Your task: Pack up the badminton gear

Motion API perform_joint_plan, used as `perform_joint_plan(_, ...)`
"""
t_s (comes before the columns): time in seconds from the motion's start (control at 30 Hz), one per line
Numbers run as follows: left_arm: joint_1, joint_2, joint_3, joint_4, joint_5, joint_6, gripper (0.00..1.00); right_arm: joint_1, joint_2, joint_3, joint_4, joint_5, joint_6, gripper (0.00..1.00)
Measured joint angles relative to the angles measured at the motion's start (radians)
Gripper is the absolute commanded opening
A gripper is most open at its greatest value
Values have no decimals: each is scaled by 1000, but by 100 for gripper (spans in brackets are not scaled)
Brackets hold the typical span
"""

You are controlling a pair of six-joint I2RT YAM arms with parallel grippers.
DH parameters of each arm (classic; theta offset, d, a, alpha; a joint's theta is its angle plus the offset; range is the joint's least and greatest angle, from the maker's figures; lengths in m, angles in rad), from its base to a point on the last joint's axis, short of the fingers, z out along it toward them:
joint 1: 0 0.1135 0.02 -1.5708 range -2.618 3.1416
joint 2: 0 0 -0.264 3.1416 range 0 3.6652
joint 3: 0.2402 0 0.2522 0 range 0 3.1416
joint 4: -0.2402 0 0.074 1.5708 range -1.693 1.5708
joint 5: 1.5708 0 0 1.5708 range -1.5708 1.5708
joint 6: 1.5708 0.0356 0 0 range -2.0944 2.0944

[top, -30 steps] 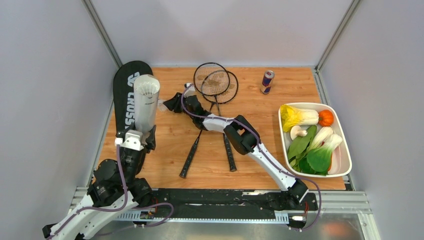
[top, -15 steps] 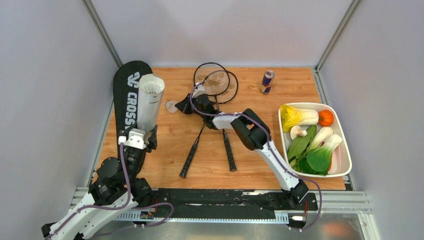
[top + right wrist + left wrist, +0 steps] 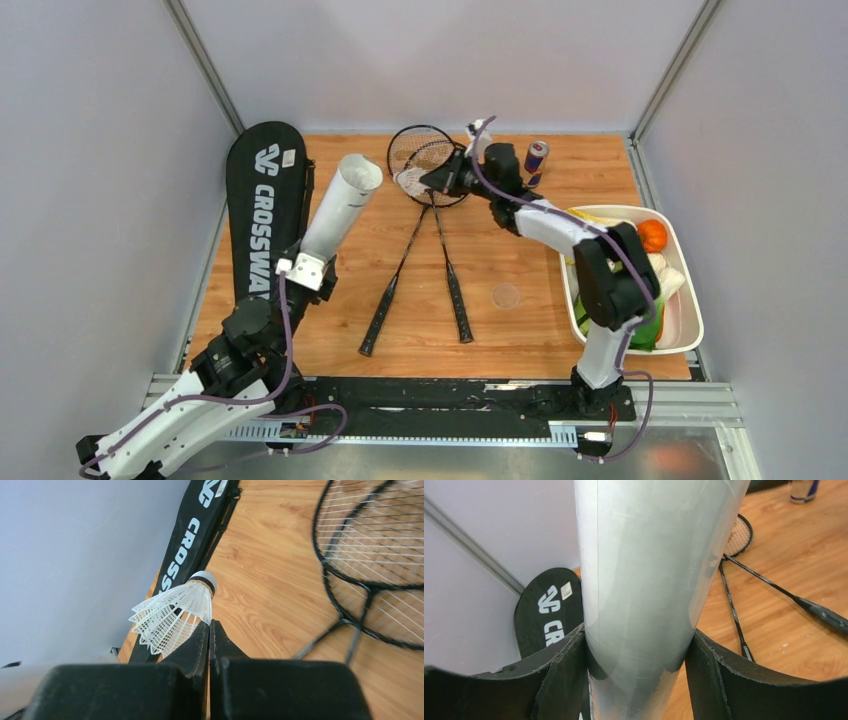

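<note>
My left gripper is shut on the lower part of the white tube, which tilts up and right with its open mouth towards the rackets. In the left wrist view the tube fills the space between my fingers. My right gripper is shut on the skirt of a white shuttlecock, held over the racket heads; the shuttlecock also shows in the right wrist view. Two black rackets lie crossed at mid-table. The black CROSSWAY bag lies at the left. Other shuttlecocks are hidden.
A red-and-blue can stands at the back, just right of my right wrist. A white tray of vegetables sits at the right edge under my right arm. A faint round clear disc lies on the wood right of the racket handles.
My right gripper has swung from beside the tube to the right and back, carrying the shuttlecock over the racket heads. My left gripper has tilted the tube over to the right.
</note>
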Motion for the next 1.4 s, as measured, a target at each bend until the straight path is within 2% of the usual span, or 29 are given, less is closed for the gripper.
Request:
perform_joint_plan(0.17, 0, 50, 31, -52, 88, -1, 59, -139, -274, -103, -216, -53, -66, 0)
perform_joint_plan(0.33, 0, 69, 34, -97, 189, 10, 58, -267, -551, -140, -396, -136, -121, 0)
perform_joint_plan(0.57, 0, 144, 34, -159, 308, 57, 59, -275, -847, -136, -545, -373, -146, 0)
perform_joint_plan(0.8, 0, 209, 34, -178, 349, 84, 59, -272, -985, -141, -654, -441, -130, 0)
perform_joint_plan(1.03, 0, 205, 30, -187, 371, 102, 60, -272, -1053, -155, -730, -490, -133, 0)
perform_joint_plan(1.4, 0, 192, 31, -195, 451, 113, 61, -272, -1030, -175, -801, -555, -164, 0)
